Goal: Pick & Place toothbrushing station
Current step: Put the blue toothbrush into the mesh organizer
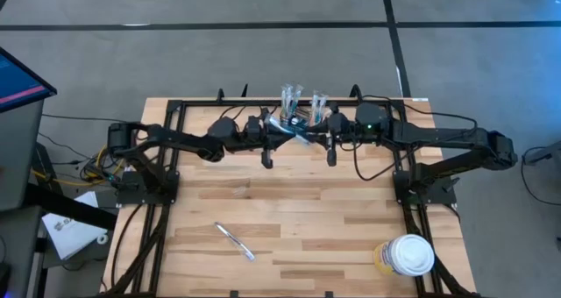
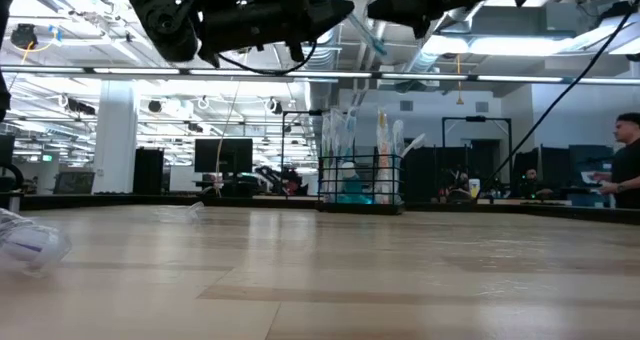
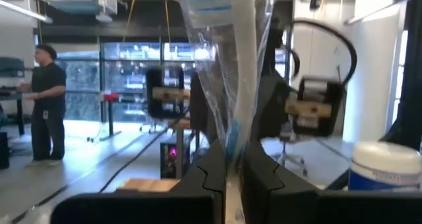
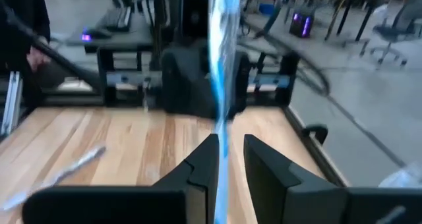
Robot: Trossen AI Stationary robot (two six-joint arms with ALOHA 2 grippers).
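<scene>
The toothbrushing station [image 1: 302, 112], a small black wire-mesh holder, stands at the table's far edge with several wrapped toothbrushes upright in it; it also shows in the low view [image 2: 360, 185]. My left gripper [image 1: 282, 131] and my right gripper [image 1: 308, 133] meet high above the table, just in front of the holder. Only the left is shut on one clear-wrapped toothbrush [image 1: 294, 130], which also shows in the low view [image 2: 372, 38]. My left gripper pinches the wrapped toothbrush between its two fingers [image 3: 211, 174], on the clear wrapper [image 3: 231, 128] just past the fingertips. The fingers come level from the table's left and lie across it. The packet is lifted clear of the table. My right gripper is part open, with the same packet between its two fingers [image 4: 204, 165], the bluish wrapper [image 4: 221, 128] beside the fingertips. The fingers come level from the table's right and lie across it. The packet stands on past the fingers, clear of the table.
Another wrapped toothbrush [image 1: 235, 242] lies flat on the wood toward the near edge. A round white-lidded yellowish tub [image 1: 408, 255] stands at the near right corner. People stand in the room beyond the table [image 2: 625, 165].
</scene>
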